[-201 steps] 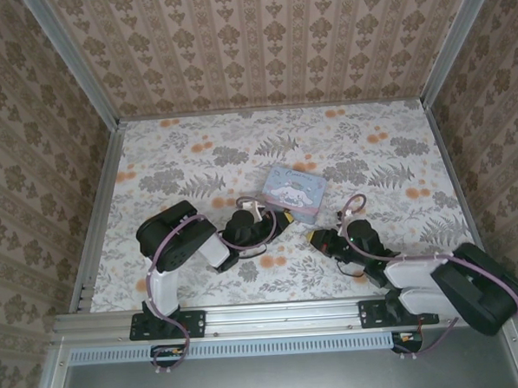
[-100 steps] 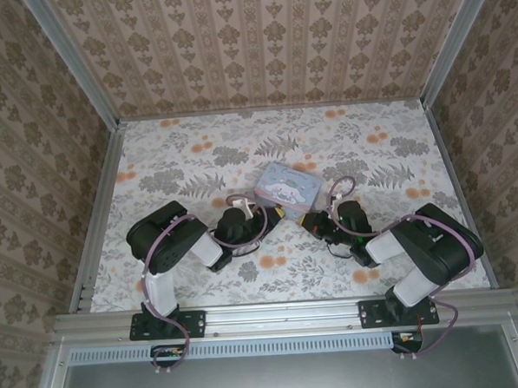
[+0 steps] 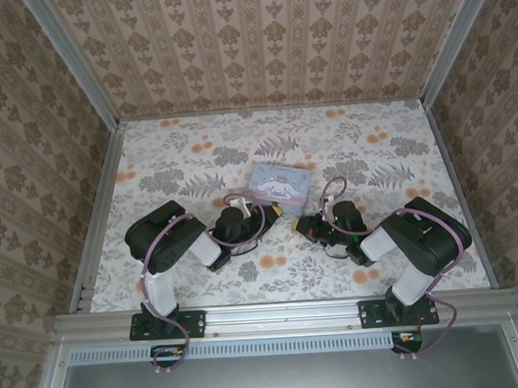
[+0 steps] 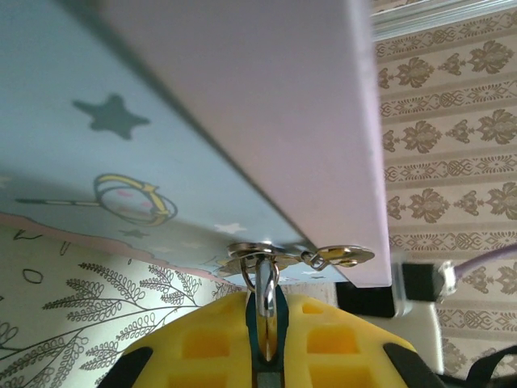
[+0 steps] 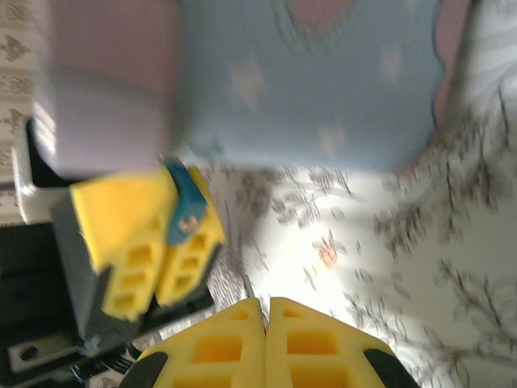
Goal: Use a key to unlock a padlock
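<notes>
The floral worktop [image 3: 179, 163] carries one big thing, the pale blue cartoon box [image 3: 278, 184]. It sits between my two arms, so both claws can reach its near edge, where the fastening is.

From my left wrist, the box's lid side looms right over the fingers, with its corner tipped up off the floral print. I judge it is tipped so the front hardware hangs free instead of lying pressed flat.

My left claw [image 4: 266, 315] is clenched on the padlock [image 5: 187, 202], a small teal-dark body pinched between the yellow pads. I hold it so the lock cannot swing or twist when a key pushes into it.

My right claw [image 5: 266, 311] rests low over the worktop, just beside the left one and apart from it. Its pads are pressed fully together and it faces the padlock's exposed end, a sensible line for an insertion. I cannot make out a key between those pads, as the wrist view is blurred and anything thin there is lost.

The small metal hasp [image 4: 250, 252] on the box's edge is next. The padlock's silver shackle [image 4: 260, 279] loops through it, which reads to me as still locked, so the padlock is tethered to the box and I steady it where it hangs.
</notes>
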